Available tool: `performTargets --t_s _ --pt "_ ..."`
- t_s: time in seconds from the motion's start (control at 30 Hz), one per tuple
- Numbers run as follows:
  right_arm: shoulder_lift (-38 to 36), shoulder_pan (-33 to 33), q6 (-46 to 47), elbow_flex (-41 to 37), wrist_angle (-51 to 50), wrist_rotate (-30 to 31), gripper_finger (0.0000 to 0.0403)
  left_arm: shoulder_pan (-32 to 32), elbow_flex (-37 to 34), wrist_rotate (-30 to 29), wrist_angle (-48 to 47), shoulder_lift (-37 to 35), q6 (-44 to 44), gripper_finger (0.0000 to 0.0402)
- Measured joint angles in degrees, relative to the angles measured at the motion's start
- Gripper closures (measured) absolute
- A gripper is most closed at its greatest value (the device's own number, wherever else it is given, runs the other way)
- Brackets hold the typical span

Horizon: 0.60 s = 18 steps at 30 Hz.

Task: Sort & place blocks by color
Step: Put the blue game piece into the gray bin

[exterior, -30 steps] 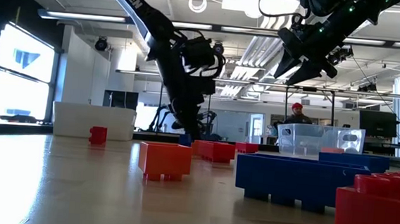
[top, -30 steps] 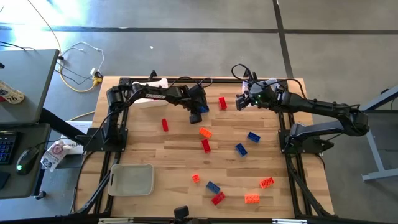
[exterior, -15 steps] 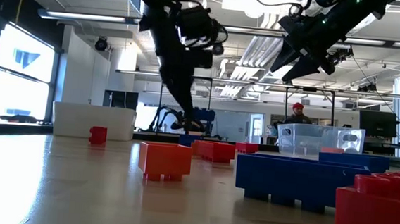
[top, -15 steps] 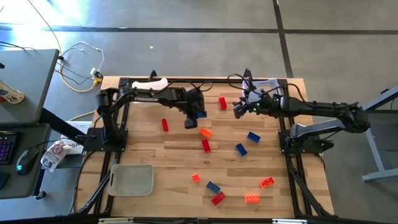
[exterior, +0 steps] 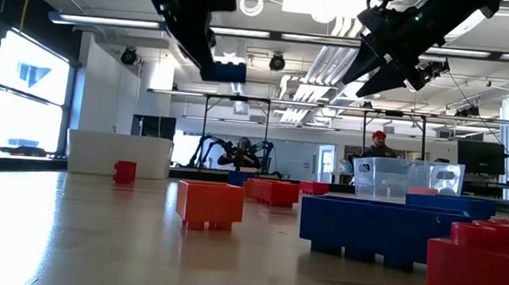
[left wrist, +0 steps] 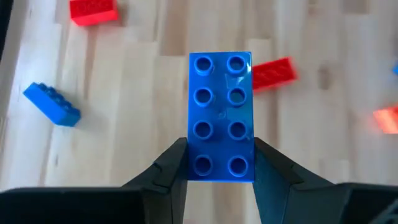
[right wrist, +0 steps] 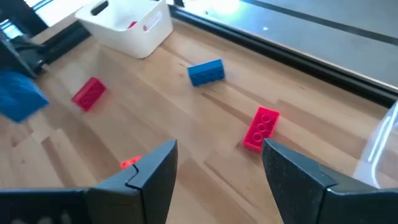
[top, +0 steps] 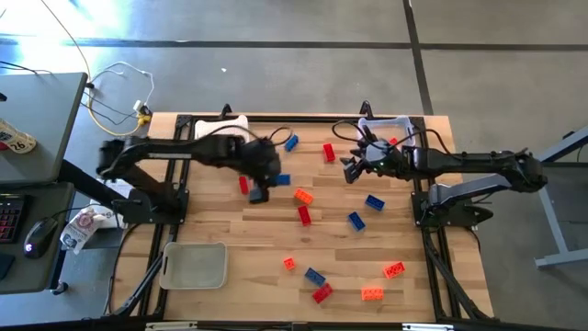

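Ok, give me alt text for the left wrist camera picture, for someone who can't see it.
The left tool grips a blue eight-stud brick by its long sides, held above a wooden table. On the table below lie two red bricks, a smaller blue brick and, at the picture's edge, part of an orange one.

A whitish tray (top: pixel 194 266) sits at the table's (top: pixel 230 221) near-left corner (a white bin (right wrist: pixel 127 28) far back).

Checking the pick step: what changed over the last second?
The left gripper, shut on a blue eight-stud plastic brick, lifted it off the table and swung left. The right gripper, open and empty, drifted slightly toward the table's middle. The loose bricks and the whitish tray stayed put.
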Motion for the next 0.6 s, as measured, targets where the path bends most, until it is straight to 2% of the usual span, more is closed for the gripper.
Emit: performTargets --t_s 0.1,0.27,0.6 --pt "0.0 1.3 0.0 0.0 0.6 -1.3 0.0183 -2.8 -1.7 -0.7 -3.5 -4.3 -3.1 0.0291" --pt "0.0 4.0 -0.5 0.0 4.1 -1.3 0.0183 -8.1 -4.7 -6.4 -8.6 -10.6 -9.7 0.0291" --pt "0.5 9.0 -12.3 0.0 19.7 -1.3 0.0183 -19.3 -9.7 -8.6 -17.6 -20.3 -24.9 0.0291"
